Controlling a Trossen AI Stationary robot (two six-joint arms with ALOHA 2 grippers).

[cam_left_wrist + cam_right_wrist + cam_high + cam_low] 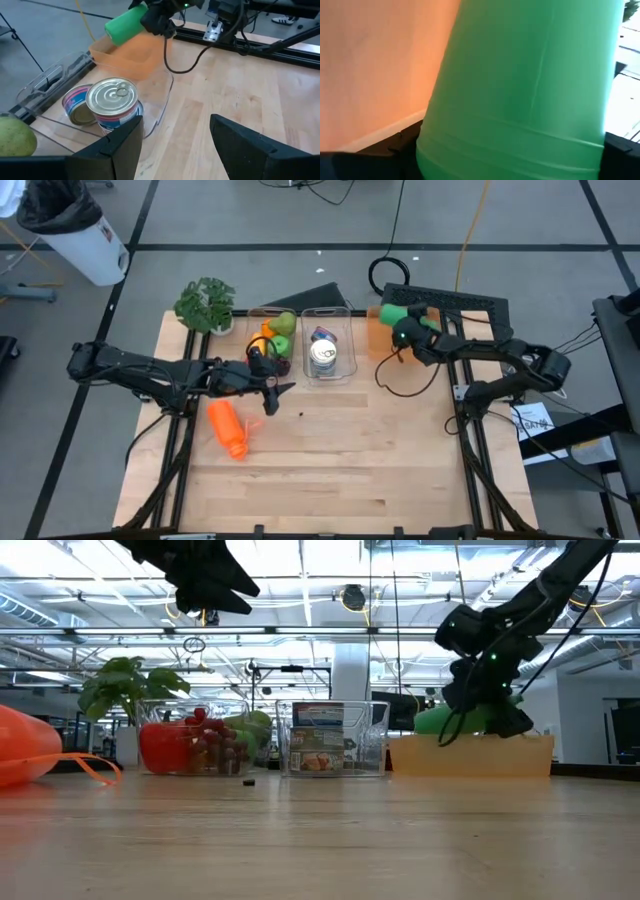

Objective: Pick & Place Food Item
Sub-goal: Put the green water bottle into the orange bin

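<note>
A green cylinder-shaped food item [392, 313] is at the orange bin [378, 338] at the table's far right, with my right gripper [407, 330] shut on it. It fills the right wrist view [520, 90] and pokes out past the gripper in the left wrist view [125, 24]. My left gripper [175, 145] stands open above the table's middle, just near of the clear bin of fruit [112, 102], with nothing between its fingers. My right gripper pinches the green item between its two fingers [405, 145], one on each of its round sides [435, 150]. The fingers come slanting down from the table's right and lie along it. Its free end [112, 30] sticks out over the orange bin; whether it rests on the bin I cannot tell.
A clear bin of fruit [272, 335] stands left of the can bin [327, 345]. A potted plant [205, 305] is at the far left. An orange item [228, 427] lies on the table near my left gripper, and a small dark bit [300, 414] lies mid-table.
</note>
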